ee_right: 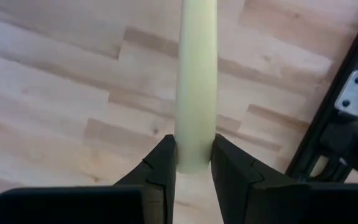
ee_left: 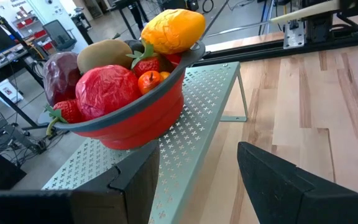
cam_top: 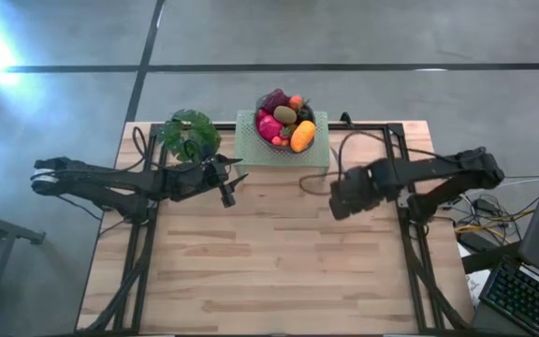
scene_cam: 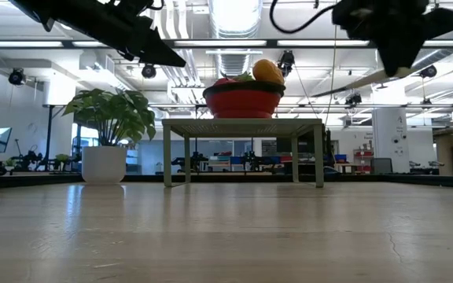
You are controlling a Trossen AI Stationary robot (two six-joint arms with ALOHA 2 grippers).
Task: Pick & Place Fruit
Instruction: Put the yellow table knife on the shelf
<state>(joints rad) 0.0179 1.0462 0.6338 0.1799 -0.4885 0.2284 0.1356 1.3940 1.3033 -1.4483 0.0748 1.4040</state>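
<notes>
Mixed fruit (cam_top: pixel 285 122) heaped in red bowl (ee_left: pixel 143 118), orange oval (ee_left: pixel 173 30) topmost

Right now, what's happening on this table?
Fruit sits piled in a red bowl on a small green perforated stand at the table's far edge, beside a potted plant. The left tool hovers open just in front of the bowl, empty. The right tool is shut on a slim pale utensil, held above the bare wooden tabletop. No fruit has left the bowl yet.
</notes>
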